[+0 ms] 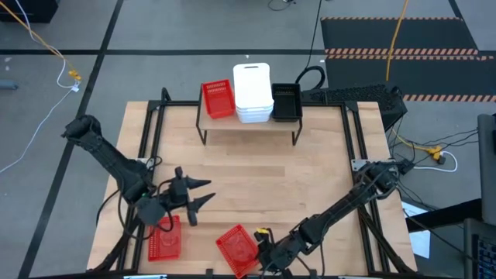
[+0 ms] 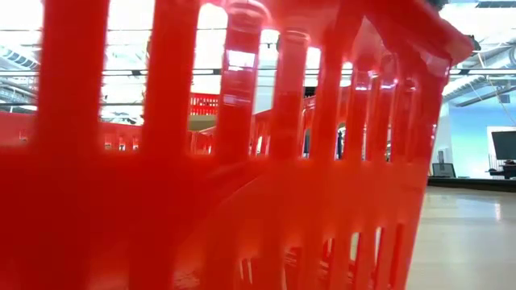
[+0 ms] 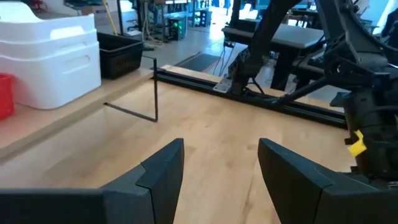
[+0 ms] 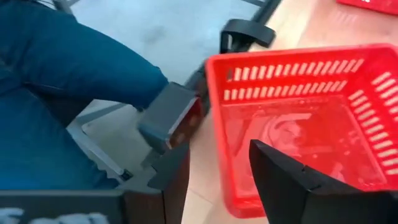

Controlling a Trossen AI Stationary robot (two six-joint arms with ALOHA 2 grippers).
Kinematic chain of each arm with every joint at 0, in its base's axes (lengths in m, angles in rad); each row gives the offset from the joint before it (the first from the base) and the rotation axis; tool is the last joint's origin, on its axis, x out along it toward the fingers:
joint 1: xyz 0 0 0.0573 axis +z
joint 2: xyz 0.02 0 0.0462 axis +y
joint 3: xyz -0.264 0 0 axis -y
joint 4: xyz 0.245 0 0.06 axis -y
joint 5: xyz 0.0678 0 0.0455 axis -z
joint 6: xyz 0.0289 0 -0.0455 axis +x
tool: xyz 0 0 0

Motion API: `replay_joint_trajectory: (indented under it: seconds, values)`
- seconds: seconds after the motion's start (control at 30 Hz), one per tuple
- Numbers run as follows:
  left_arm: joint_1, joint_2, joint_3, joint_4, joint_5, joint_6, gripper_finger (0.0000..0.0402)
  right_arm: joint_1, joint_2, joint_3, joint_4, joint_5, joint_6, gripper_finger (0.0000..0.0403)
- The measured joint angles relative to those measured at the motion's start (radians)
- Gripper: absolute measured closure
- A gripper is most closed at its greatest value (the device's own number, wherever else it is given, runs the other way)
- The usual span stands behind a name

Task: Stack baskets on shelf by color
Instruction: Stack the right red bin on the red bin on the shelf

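Observation:
The shelf [image 1: 248, 124] stands at the table's far middle. On it are a red basket [image 1: 218, 99], a stack of white baskets [image 1: 253, 93] and a black basket [image 1: 286, 101]. Two more red baskets lie near the table's front edge, one at the left [image 1: 165, 238] and one in the middle [image 1: 237, 248]. My right gripper [image 1: 262, 249] is open at the middle basket [image 4: 311, 118], one finger [image 4: 298, 186] inside it and one [image 4: 168, 180] outside its wall. My left gripper [image 1: 203, 194] is open and empty above the table, just beyond the left red basket. My right gripper stands open astride the red basket's side wall [image 4: 224, 143] near a corner, one finger inside the basket and one outside. I cannot tell whether either finger touches the wall. The basket's bottom rests on the table.
The middle red basket fills the low view [image 2: 242, 161]. A person's leg in blue cloth [image 4: 74, 81] shows just off the table's front edge, and a small grey and red block [image 4: 171, 118] sits on that edge. Bare wood [image 1: 263, 178] lies between shelf and grippers.

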Motion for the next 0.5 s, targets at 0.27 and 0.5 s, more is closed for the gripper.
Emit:
replay_joint_trajectory:
  seconds: [0.27, 0.5]
  values:
    - [0.008, -0.007, 0.0, 0.0, -0.026, 0.099, 0.0195, -0.014, 0.061, -0.012, 0.01, -0.024, -0.008, 0.0263]
    - [0.038, -0.054, 0.0, -0.003, -0.028, 0.198, 0.0195, -0.044, 0.048, -0.012, 0.028, -0.096, -0.018, 0.0343]
